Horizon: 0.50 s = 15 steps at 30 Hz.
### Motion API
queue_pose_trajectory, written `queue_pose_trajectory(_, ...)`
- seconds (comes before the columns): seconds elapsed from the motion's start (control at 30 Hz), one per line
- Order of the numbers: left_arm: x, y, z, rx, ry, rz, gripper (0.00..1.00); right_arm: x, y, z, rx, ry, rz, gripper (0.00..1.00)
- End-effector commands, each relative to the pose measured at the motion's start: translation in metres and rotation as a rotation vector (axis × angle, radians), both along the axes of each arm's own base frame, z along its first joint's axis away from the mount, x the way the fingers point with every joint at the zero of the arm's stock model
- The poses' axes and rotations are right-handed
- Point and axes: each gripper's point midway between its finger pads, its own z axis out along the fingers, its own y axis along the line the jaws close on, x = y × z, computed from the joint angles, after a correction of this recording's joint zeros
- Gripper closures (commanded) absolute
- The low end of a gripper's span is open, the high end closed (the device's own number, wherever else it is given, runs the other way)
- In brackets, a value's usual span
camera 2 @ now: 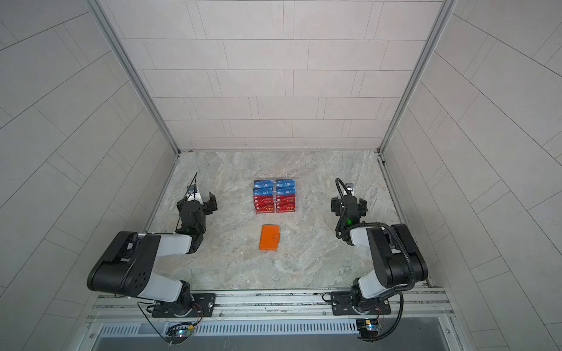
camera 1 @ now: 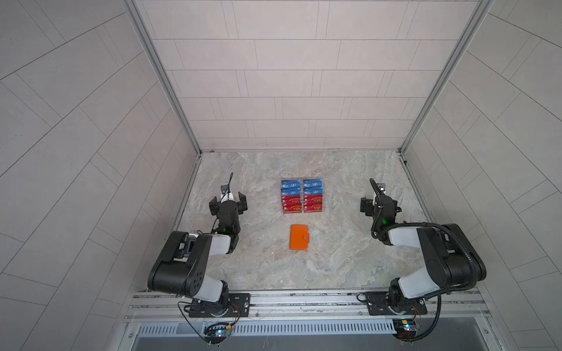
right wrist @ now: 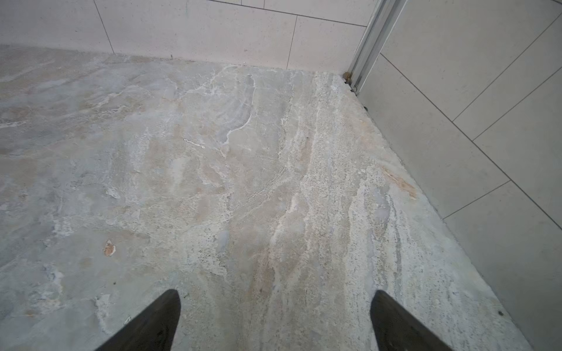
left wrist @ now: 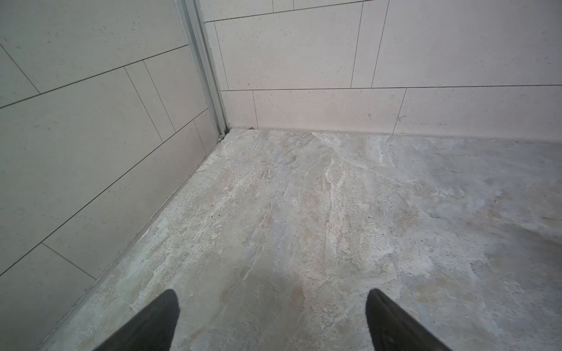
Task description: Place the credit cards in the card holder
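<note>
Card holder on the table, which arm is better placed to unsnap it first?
Probably right. The card holder lies shut, its snap tab toward the right end effector. The left end effector is just as open and empty, about equally far.

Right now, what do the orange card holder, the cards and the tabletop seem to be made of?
The card holder looks like leather or imitation: matte, even orange cover, small metal-looking snap. The cards look plastic: thin, straight-edged, blue and red print with slight sheen. The tabletop looks like stone or a stone-pattern sheet: grey-beige veining, dull finish; cannot tell which.
</note>
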Motion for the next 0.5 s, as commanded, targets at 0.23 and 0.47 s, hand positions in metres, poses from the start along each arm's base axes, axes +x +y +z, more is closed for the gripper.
queue_pose_trajectory(0.23,0.0011,0.0017,0.0085,-0.003,-0.03,0.006,0.0,0.0046,0.0005,0.0053,-0.017,-0.014,-0.002,0.0)
queue_pose_trajectory(0.47,0.0018,0.0012,0.0085,-0.003,-0.029,0.004,0.0,0.0045,0.0007,0.0049,-0.017,-0.011,-0.001,0.0)
